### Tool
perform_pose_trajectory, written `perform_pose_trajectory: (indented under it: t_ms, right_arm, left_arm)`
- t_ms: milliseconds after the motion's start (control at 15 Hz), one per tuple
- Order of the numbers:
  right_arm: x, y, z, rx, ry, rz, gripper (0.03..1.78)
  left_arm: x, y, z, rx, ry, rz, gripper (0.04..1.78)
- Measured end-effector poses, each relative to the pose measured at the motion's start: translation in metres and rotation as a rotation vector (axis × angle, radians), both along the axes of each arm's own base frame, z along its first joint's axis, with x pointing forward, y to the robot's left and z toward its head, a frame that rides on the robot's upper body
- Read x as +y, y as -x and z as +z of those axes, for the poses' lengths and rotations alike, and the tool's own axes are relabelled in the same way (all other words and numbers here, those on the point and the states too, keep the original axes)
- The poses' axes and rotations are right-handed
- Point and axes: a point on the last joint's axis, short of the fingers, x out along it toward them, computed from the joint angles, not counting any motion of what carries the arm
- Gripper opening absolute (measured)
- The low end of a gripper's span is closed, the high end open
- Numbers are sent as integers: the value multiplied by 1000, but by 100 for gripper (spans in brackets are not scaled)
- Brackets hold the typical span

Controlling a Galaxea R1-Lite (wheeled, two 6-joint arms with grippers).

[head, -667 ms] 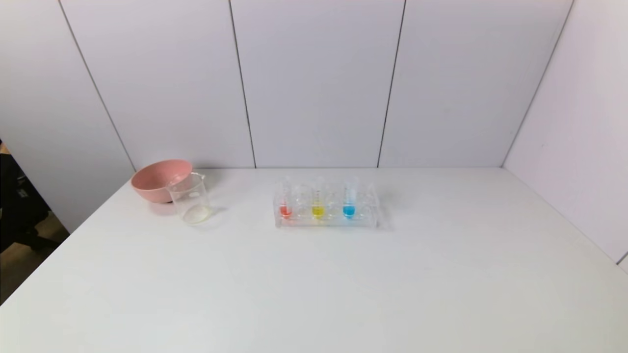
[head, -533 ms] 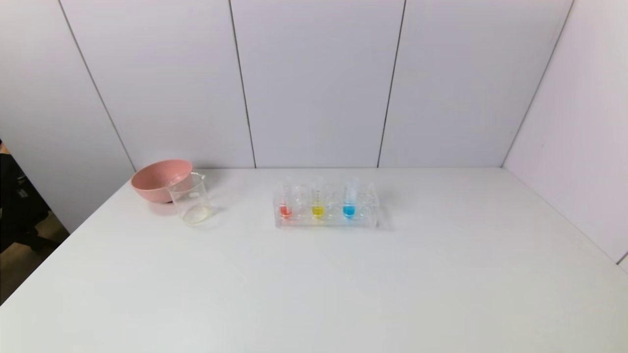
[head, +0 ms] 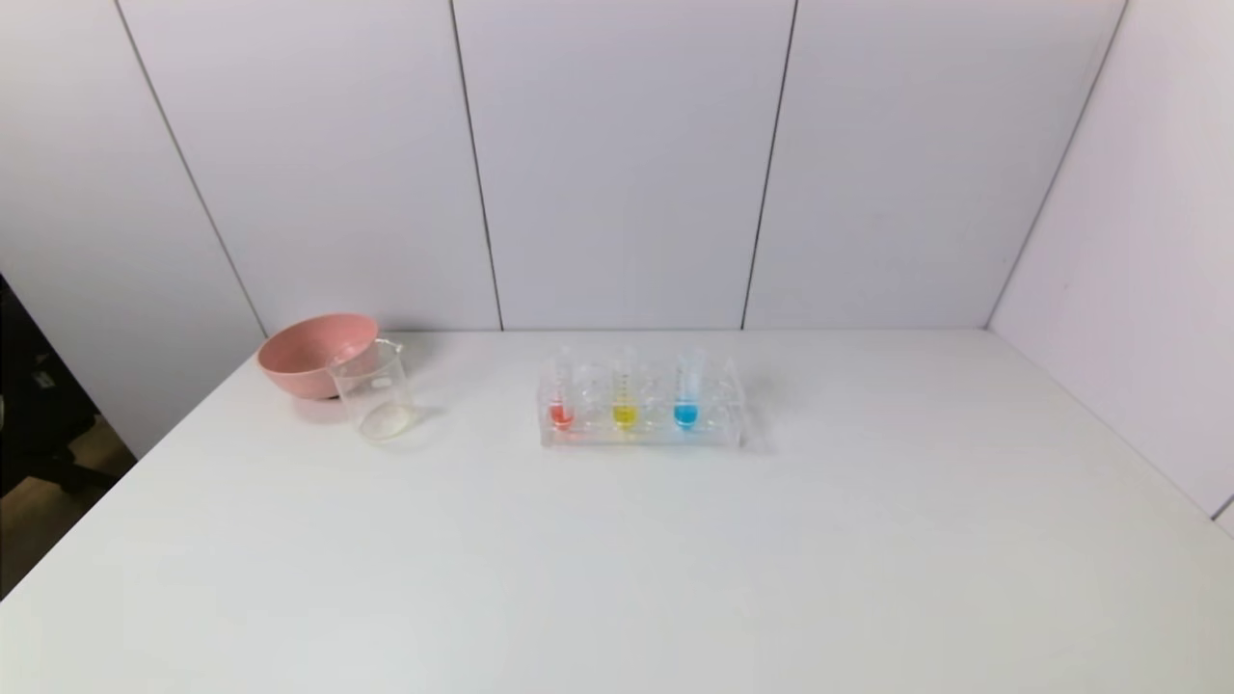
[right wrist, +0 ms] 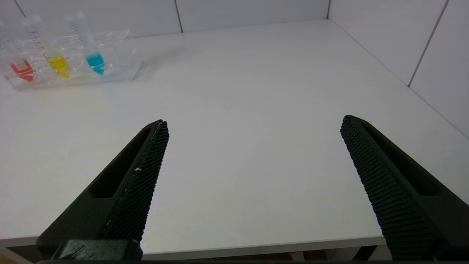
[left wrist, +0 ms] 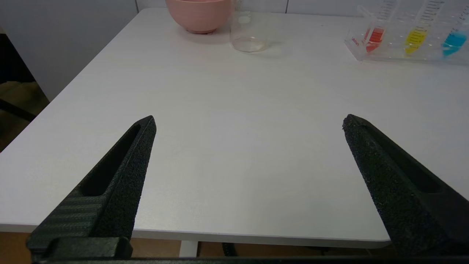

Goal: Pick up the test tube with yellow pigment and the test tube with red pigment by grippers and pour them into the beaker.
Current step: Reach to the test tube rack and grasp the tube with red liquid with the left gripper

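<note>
The red-tipped test tube point(head: 561, 410), the yellow-tipped test tube point(head: 625, 410) and a blue-tipped tube point(head: 685, 410) stand upright in a clear rack point(head: 641, 434) at the middle of the table. The clear beaker point(head: 376, 390) stands to the rack's left. Neither gripper shows in the head view. My left gripper point(left wrist: 249, 123) is open and empty over the table's near edge, with the beaker point(left wrist: 249, 35), red tube point(left wrist: 374, 35) and yellow tube point(left wrist: 416, 36) far ahead. My right gripper point(right wrist: 254, 124) is open and empty near the same edge, far from the yellow tube point(right wrist: 58, 66) and red tube point(right wrist: 23, 71).
A pink bowl point(head: 313, 352) sits just behind the beaker at the back left. White wall panels close the table at the back and right. The table's left edge point(head: 116, 472) drops to the floor.
</note>
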Motion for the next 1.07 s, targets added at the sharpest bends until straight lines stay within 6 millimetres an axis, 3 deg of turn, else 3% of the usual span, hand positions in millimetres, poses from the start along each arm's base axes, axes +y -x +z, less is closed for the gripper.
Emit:
perform_pose_trajectory:
  t_ms: [533, 867, 1067]
  right_arm:
    - [0, 0, 0, 0, 0, 0, 171]
    - [0, 0, 0, 0, 0, 0, 171]
    - [0, 0, 0, 0, 0, 0, 171]
  left_arm:
    - [0, 0, 1, -11, 19, 4, 178]
    - [-2, 2, 50, -60, 21, -97, 178]
    - [-2, -17, 82, -6, 31, -204, 178]
